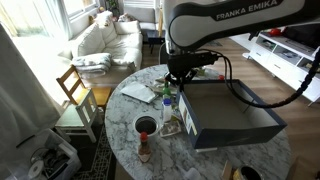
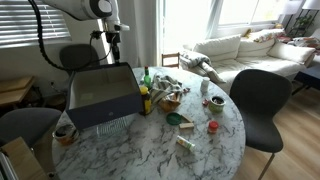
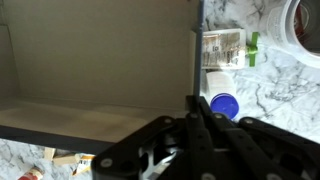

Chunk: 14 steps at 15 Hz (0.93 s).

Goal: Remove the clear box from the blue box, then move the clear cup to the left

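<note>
The blue box (image 1: 232, 118) is large and shallow and is held up in my gripper above the round marble table; it also shows in the other exterior view (image 2: 100, 95). In the wrist view I see its bare inside (image 3: 90, 60) and one wall. The clear box is visible under the blue box in the second exterior view. The clear cup (image 1: 145, 126) stands on the table apart from the blue box, like a pale ring; it also shows in an exterior view (image 2: 216, 101). My gripper (image 1: 183, 76) holds the box's edge nearest the clutter. Its fingers (image 3: 196, 108) look shut, with the blue box's wall between them.
A printed white-labelled packet (image 3: 222, 48) and a blue cap (image 3: 224, 105) lie just outside the box wall. Bottles and jars (image 1: 168, 105) crowd the table beside the box. A red-capped bottle (image 1: 145, 150) stands near the cup. Chairs surround the table.
</note>
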Each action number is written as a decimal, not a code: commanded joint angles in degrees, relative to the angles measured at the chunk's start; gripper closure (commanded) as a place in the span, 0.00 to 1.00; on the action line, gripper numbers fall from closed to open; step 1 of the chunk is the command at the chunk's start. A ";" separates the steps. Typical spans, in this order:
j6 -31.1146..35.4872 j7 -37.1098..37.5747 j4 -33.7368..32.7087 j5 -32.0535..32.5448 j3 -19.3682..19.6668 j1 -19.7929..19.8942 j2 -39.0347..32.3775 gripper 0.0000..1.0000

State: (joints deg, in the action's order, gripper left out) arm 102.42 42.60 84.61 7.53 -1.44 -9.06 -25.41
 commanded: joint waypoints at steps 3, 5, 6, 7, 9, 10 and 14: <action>-0.19 0.19 -1.42 -0.92 0.68 -0.59 -1.58 0.99; 0.01 0.22 -1.52 -1.26 0.58 -0.61 -1.73 0.99; 0.06 0.16 -1.55 -1.41 0.53 -0.63 -1.72 0.99; 0.02 0.13 -1.56 -1.47 0.53 -0.66 -1.71 0.99; -0.33 0.03 -1.46 -1.96 0.47 -0.58 -1.26 0.87; -0.28 0.05 -1.44 -2.12 0.48 -0.60 -1.12 0.71; -0.38 0.57 -1.60 -1.80 0.66 -1.02 -0.48 0.42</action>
State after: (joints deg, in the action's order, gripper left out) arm 102.42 42.60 83.20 6.26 -1.44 -9.34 -26.38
